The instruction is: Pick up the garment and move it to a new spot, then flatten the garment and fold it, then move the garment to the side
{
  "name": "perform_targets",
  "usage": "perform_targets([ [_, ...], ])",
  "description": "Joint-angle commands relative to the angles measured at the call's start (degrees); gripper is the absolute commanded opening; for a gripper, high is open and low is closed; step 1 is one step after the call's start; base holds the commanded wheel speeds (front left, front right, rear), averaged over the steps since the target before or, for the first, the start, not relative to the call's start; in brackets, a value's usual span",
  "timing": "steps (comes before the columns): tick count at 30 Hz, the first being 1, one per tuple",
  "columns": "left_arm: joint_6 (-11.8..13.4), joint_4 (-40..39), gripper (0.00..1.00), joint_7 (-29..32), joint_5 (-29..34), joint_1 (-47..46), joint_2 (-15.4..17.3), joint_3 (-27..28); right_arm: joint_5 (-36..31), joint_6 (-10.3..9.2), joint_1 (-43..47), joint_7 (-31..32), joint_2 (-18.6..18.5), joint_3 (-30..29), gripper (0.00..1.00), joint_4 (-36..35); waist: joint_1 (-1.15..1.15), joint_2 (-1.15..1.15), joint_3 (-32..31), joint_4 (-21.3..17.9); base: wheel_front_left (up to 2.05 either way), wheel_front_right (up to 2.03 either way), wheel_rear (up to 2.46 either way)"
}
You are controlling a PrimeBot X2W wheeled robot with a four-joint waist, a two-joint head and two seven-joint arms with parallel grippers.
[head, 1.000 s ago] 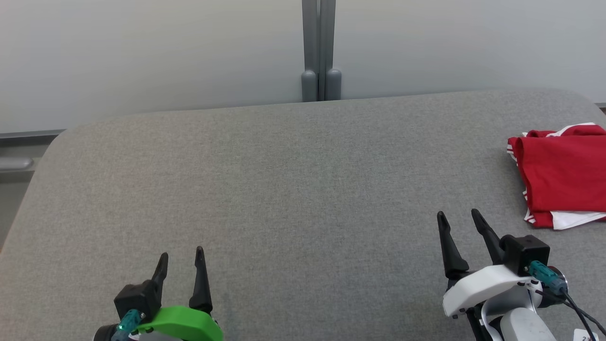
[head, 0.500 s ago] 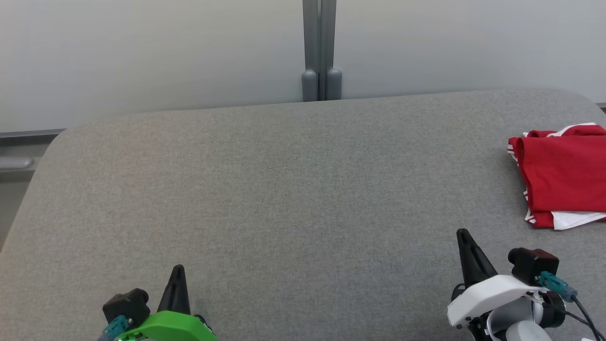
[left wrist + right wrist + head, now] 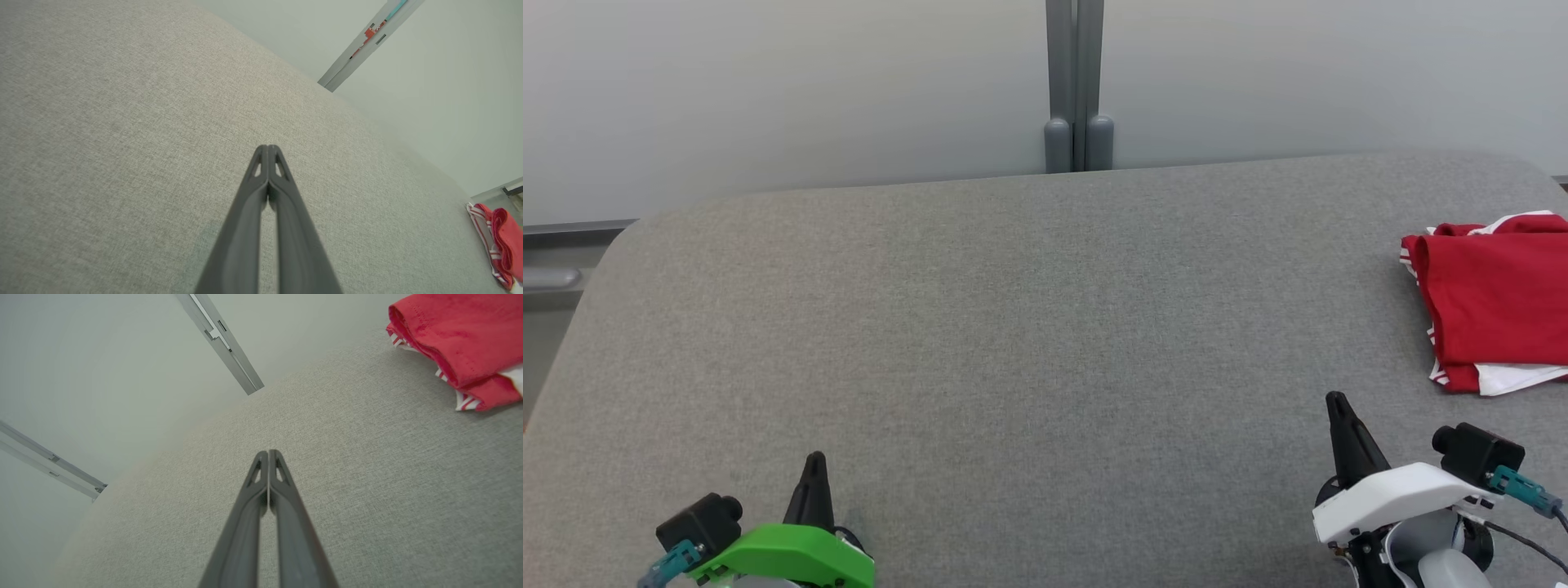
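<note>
Garment [image 3: 1494, 302] folded at the table's [image 3: 1029, 327] right edge
It is seen beyond the right gripper [image 3: 1337, 402], untouched; that and the left gripper [image 3: 814, 459] are pressed closed.

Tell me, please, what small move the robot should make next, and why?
Probably just draw both arms back to rest: the red garment already lies folded at the right side of the table, and the left gripper and right gripper are both shut, empty and apart from it, so nothing seems left to handle.
</note>
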Motion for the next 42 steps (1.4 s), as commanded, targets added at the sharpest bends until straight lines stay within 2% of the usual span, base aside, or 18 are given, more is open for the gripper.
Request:
perform_targets([
  [1, -0.7, -1.0, 0.00, 0.5, -1.9, -2.0, 0.0, 1.0, 2.3, -0.02, -1.6, 0.5, -0.2, -0.5, 0.00, -1.1, 0.00, 0.00, 0.0, 0.0, 0.00, 0.00, 0.00],
  [21, -3.9, -1.8, 0.00, 4.3, -14.7, -3.1, -1.0, 5.7, 18.2, -0.03, -2.3, 3.8, -0.3, -2.3, 0.00, -1.7, 0.00, 0.00, 0.3, 0.1, 0.00, 0.00, 0.00],
  [42, -6.6, -2.5, 0.00, 7.4, -25.4, -4.0, -1.8, 9.6, 31.5, -0.05, -2.9, 6.6, -0.3, -3.8, 0.00, -2.1, 0.00, 0.00, 0.7, 0.2, 0.00, 0.00, 0.00],
])
